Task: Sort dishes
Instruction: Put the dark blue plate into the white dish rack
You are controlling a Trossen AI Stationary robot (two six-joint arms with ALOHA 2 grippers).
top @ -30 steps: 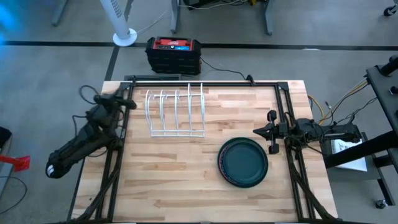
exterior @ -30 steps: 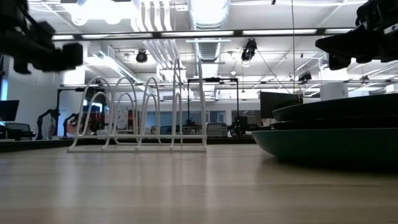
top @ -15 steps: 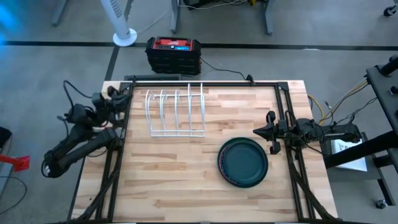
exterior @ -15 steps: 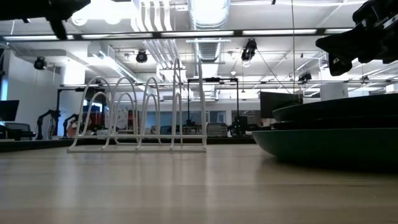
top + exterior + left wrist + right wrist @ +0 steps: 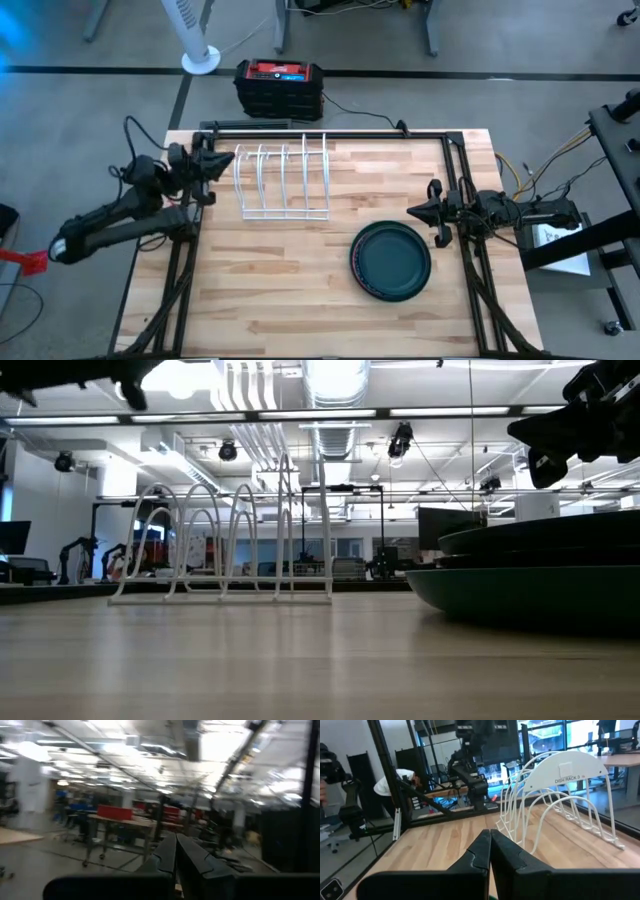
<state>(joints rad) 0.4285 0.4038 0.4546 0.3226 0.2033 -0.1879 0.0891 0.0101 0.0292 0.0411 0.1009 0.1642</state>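
Note:
A stack of round dishes (image 5: 391, 260) rests on the wooden table at the right, a dark teal plate on top; the low view shows the stack's edges (image 5: 540, 570). My left gripper (image 5: 222, 160) is shut and empty, held in the air at the table's far left, just left of the white wire rack (image 5: 282, 182); its fingers show together in its wrist view (image 5: 176, 855). My right gripper (image 5: 420, 211) is shut and empty at the table's right edge, just beyond the stack's far right side; its wrist view (image 5: 490, 845) looks toward the rack (image 5: 555, 800).
The white wire dish rack stands at the table's far middle-left (image 5: 225, 540). A black metal frame (image 5: 330, 131) runs along the table's far and side edges. A red-and-black box (image 5: 279, 86) sits on the floor behind. Bare wood lies in the near half (image 5: 270, 290).
My left arm has swung from the table's left edge toward the far edge and then right, so its gripper now points at the rack's left end. The right gripper has turned a little in place; the dishes have kept still.

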